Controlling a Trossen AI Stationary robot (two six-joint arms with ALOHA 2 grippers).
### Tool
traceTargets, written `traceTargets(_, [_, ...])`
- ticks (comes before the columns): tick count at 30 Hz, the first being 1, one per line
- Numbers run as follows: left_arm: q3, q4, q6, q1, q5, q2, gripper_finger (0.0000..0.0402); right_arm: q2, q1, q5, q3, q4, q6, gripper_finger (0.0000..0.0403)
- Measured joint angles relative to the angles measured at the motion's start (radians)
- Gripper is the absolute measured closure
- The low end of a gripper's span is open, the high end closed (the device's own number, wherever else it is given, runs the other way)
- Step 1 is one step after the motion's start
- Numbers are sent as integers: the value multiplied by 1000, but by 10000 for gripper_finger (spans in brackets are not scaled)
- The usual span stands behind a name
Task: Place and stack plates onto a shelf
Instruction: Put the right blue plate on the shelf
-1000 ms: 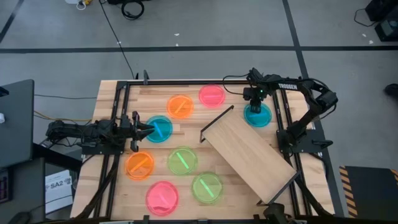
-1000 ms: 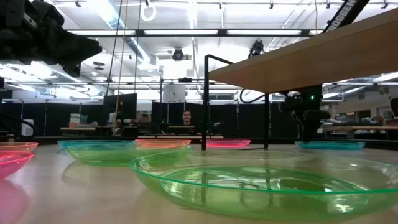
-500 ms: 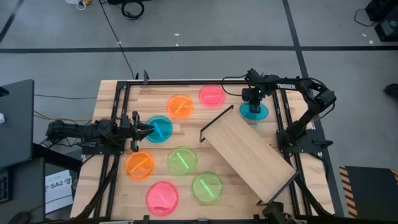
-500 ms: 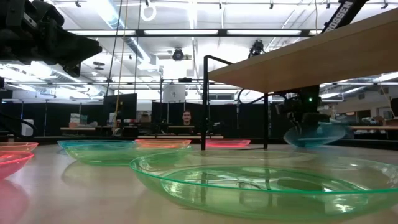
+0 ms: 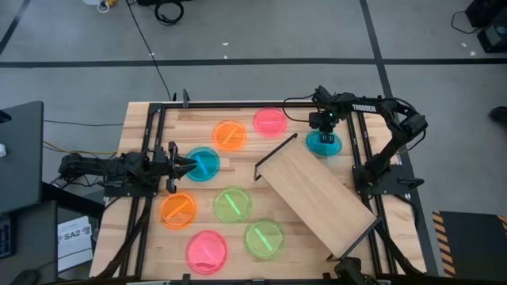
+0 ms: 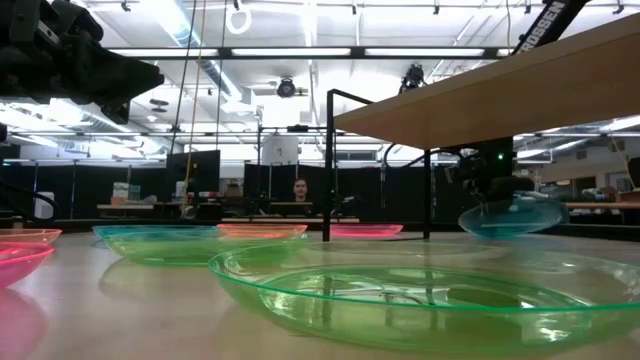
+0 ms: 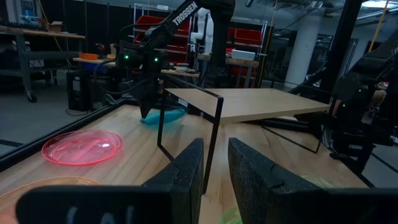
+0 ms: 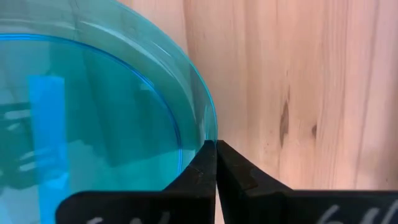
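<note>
Right tool (image 8: 216,163) clamped on blue plate (image 5: 323,143) rim, tilted off the slatted wood bench (image 5: 142,119) beside the angled shelf (image 5: 317,198); left tool (image 5: 184,164) part-open by second blue plate (image 5: 204,164); dark workshop behind.

Four views of one slatted wooden worktop (image 5: 238,237)
Overhead looks straight down; low looks level across; both share the translucent blue plastic plate (image 5: 324,143) at 2 o'clock.

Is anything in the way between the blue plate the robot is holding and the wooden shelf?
Nothing visible. The right gripper pinches the rim of the translucent blue plastic plate, lifted off the table, beside the light-wood shelf, whose top is bare.
</note>
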Motion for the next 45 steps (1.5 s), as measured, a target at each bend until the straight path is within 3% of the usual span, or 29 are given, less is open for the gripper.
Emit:
traceTargets(19, [0,0,0,0,0,0,322,-11,0,-5,0,-8,0,401])
traceTargets(45, [0,0,0,0,0,0,322,-284,-3,46,0,-61,30,401])
